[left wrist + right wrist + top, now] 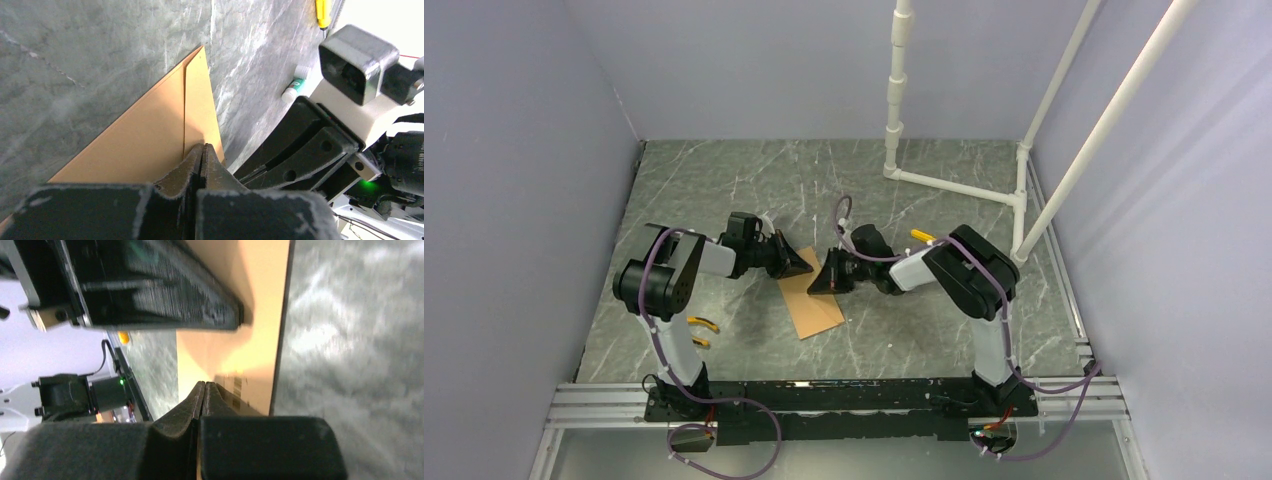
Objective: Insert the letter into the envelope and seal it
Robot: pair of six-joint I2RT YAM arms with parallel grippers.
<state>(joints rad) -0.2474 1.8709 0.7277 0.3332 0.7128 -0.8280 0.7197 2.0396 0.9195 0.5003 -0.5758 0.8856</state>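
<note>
Envelope [816, 308], flat brown kraft paper, is lying on the grey marbled surface [724, 190], with the left hand [810, 266] and right hand [816, 287] meeting over its far end.

Left wrist view: your left hand [202, 150] is pressed together, its tips bearing on a fold line, so dragging could crease it.

Right wrist view: your right hand [204, 387] is also pressed together, pushing near an edge [250, 355]. Uneven pressure could skew the paper and leave it unsealed.

There is one envelope [816, 310], one left gripper [809, 265], one right gripper [815, 287] and one white pipe frame [954, 186].

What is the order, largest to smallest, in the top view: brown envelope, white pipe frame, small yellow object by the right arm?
1. white pipe frame
2. envelope
3. small yellow object
No two look alike.
</note>
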